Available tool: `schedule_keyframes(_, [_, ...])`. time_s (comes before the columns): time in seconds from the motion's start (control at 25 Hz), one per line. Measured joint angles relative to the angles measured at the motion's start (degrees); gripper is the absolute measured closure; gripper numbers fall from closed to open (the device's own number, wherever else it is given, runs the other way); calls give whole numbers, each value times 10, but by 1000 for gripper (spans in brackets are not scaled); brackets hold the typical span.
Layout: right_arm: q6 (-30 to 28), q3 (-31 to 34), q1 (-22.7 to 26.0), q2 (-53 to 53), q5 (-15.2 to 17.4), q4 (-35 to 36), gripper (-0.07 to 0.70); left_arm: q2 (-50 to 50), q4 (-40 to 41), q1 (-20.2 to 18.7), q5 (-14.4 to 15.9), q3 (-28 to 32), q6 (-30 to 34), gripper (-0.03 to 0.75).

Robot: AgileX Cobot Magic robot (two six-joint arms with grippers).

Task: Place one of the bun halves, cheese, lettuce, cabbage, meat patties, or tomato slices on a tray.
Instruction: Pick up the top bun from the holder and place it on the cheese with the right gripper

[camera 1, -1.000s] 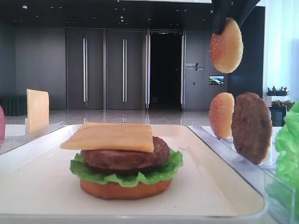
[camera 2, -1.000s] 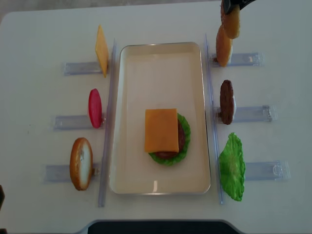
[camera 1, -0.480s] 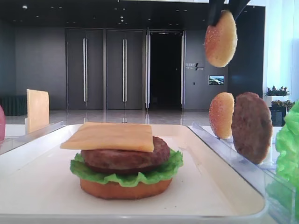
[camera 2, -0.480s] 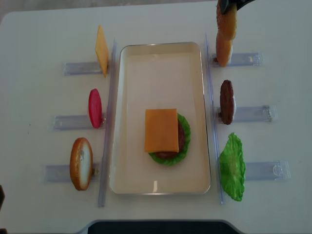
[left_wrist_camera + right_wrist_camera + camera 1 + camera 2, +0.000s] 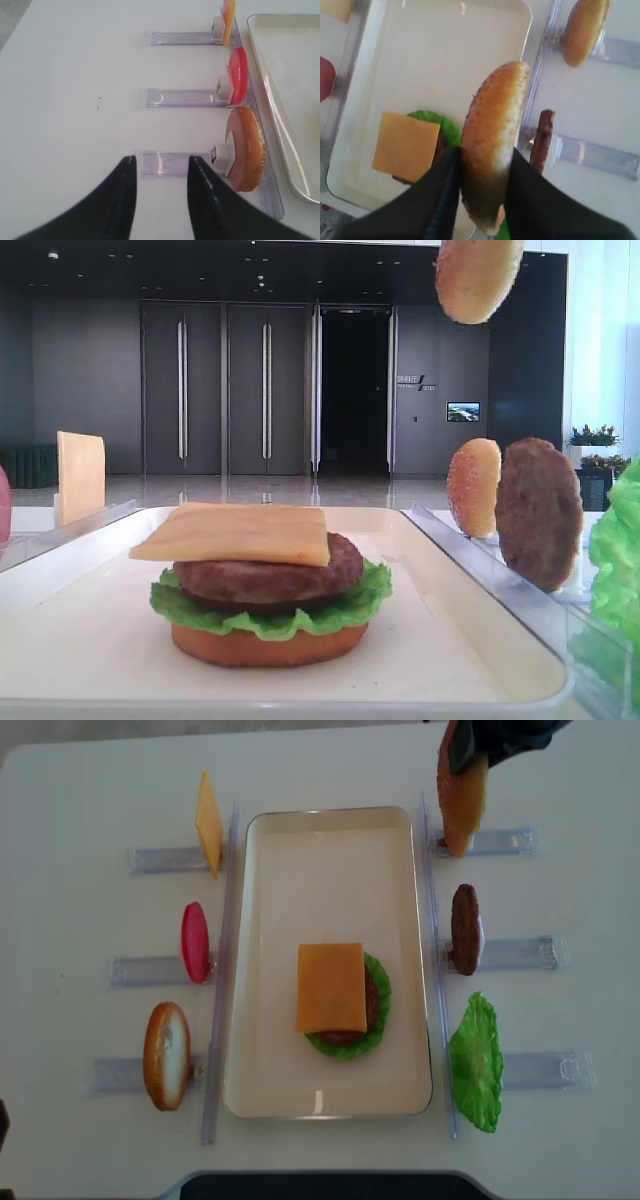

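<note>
My right gripper (image 5: 484, 151) is shut on a sesame bun half (image 5: 492, 135), gripping it on edge. The bun half (image 5: 478, 280) hangs high above the table's far right, over the back right rack, right of the white tray (image 5: 330, 850). On the tray sits a stack: cheese (image 5: 331, 987) on top, a meat patty (image 5: 265, 578), lettuce (image 5: 260, 618) and an orange-brown bun base (image 5: 268, 645). My left gripper (image 5: 161, 162) is open and empty, well above the table, to the front left of the clear racks.
Right racks hold another bun half (image 5: 473, 487), a patty (image 5: 464, 928) and a lettuce leaf (image 5: 476, 1062). Left racks hold a cheese slice (image 5: 208, 823), a red tomato slice (image 5: 195, 941) and a bun (image 5: 166, 1055). Clear rails run along both long sides of the tray.
The right gripper has risen with the bun half and drifted a little left toward the tray. Nothing else has moved.
</note>
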State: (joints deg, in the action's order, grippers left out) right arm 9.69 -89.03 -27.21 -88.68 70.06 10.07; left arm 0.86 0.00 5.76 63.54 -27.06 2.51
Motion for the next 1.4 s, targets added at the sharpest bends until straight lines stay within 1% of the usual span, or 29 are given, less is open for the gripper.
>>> schedule_keyframes(0.16, [28, 88, -44, 75, 2, -9, 412, 0, 0, 0, 0, 0, 0, 451])
schedule_keyframes(0.4, [101, 220, -135, 190, 2, -15, 413, 0, 0, 0, 0, 0, 0, 451])
schedule_keyframes(0.56, [149, 279, -191, 239, 3, -18, 413, 0, 0, 0, 0, 0, 0, 451])
schedule_keyframes(0.64, [160, 292, -208, 248, 3, -19, 413, 0, 0, 0, 0, 0, 0, 451])
schedule_keyframes(0.72, [164, 297, -215, 248, 1, -19, 413, 0, 0, 0, 0, 0, 0, 451])
schedule_keyframes(0.96, [165, 297, -215, 248, -30, -21, 413, 0, 0, 0, 0, 0, 0, 451])
schedule_keyframes(1.24, [165, 297, -215, 248, -38, -21, 413, 0, 0, 0, 0, 0, 0, 451])
schedule_keyframes(1.4, [150, 297, -215, 247, -58, -4, 413, 0, 0, 0, 0, 0, 0, 451])
